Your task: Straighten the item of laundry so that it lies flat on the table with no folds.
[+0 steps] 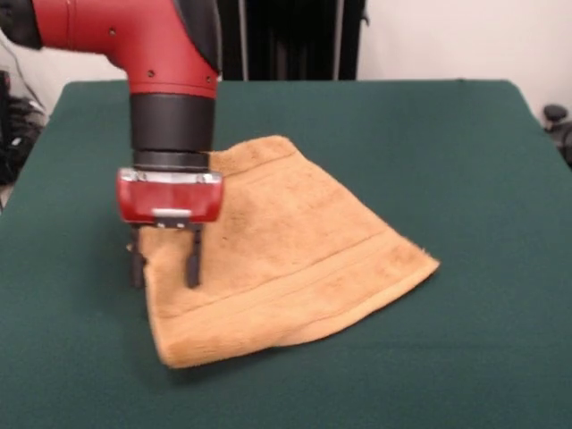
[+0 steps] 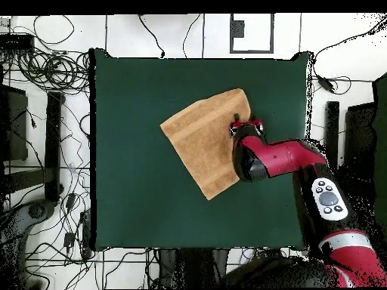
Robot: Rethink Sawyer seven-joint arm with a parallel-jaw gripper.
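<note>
On the big green table (image 1: 465, 161) lies the tan towel (image 1: 286, 259), near the middle and a bit crooked, with one side maybe doubled over. The red arm's gripper (image 1: 165, 268) stands at the towel's edge with its two fingers (image 1: 192, 266) apart, one on the cloth. I think it should pinch just that edge and pull slowly outward. I see no words anywhere.
</note>
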